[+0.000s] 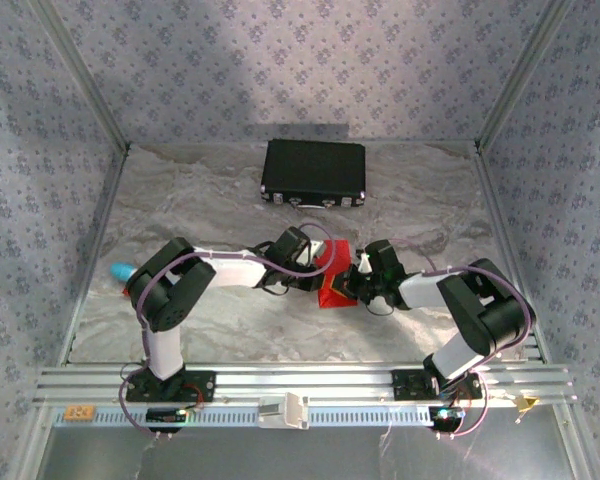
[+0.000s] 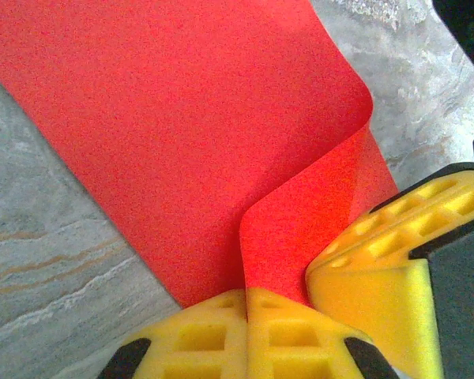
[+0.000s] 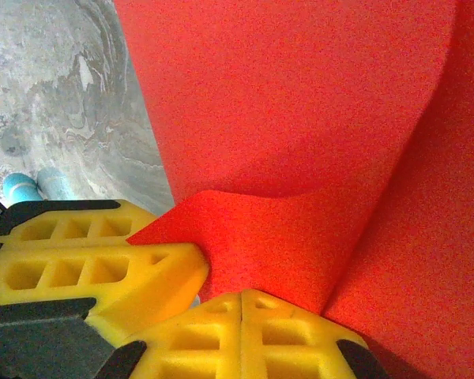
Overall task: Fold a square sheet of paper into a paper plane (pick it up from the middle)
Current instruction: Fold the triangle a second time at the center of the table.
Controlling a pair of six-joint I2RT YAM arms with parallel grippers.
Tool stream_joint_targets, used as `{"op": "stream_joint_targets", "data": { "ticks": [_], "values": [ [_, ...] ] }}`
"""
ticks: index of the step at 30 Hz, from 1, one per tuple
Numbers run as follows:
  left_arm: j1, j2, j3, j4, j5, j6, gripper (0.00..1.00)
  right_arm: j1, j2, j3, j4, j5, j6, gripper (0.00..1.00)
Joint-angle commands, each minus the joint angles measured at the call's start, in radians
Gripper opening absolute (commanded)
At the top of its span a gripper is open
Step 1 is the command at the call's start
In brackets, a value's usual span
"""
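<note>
Look for the square sheet of paper (image 1: 332, 282) at mid-table, caught between the two wrists, well apart from the black case (image 1: 313, 170) and from the small turquoise object (image 1: 120, 270); no telling whether part of it rests on the marbled table (image 1: 210, 320). Judge it thin, very light and limp — bowed into a soft roll in the left wrist view, curled over on itself in the right wrist view — so likely to crease wherever pressed, to slide a little between smooth pads, and to tear if pulled hard two ways at once. Best taken with a flat pinch at an edge or corner, close to the intended fold line, with little tension between the two holds. Left gripper (image 2: 247, 332): yellow pads pressed flat together, pinching the sheet's near edge right at the seam. Right gripper (image 3: 243, 332): likewise closed, nipping the red paper at its near edge — just beside the left one, almost touching.
</note>
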Motion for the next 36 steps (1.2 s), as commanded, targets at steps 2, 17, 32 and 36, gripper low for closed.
{"op": "stream_joint_targets", "data": {
  "ticks": [2, 17, 32, 36],
  "values": [
    [0.003, 0.025, 0.013, -0.053, 0.005, 0.022, 0.0, -0.008, -0.025, 0.027, -0.025, -0.012, 0.009, 0.0],
    [0.003, 0.018, 0.009, -0.057, 0.003, 0.025, 0.0, -0.075, 0.025, 0.053, -0.089, 0.002, -0.035, 0.0],
    [0.004, 0.015, 0.007, -0.063, -0.002, 0.026, 0.0, -0.147, -0.026, 0.07, -0.116, -0.02, -0.041, 0.0],
    [0.004, 0.015, 0.006, -0.063, 0.0, 0.026, 0.0, -0.169, 0.018, 0.059, -0.089, -0.029, -0.039, 0.0]
  ]
}}
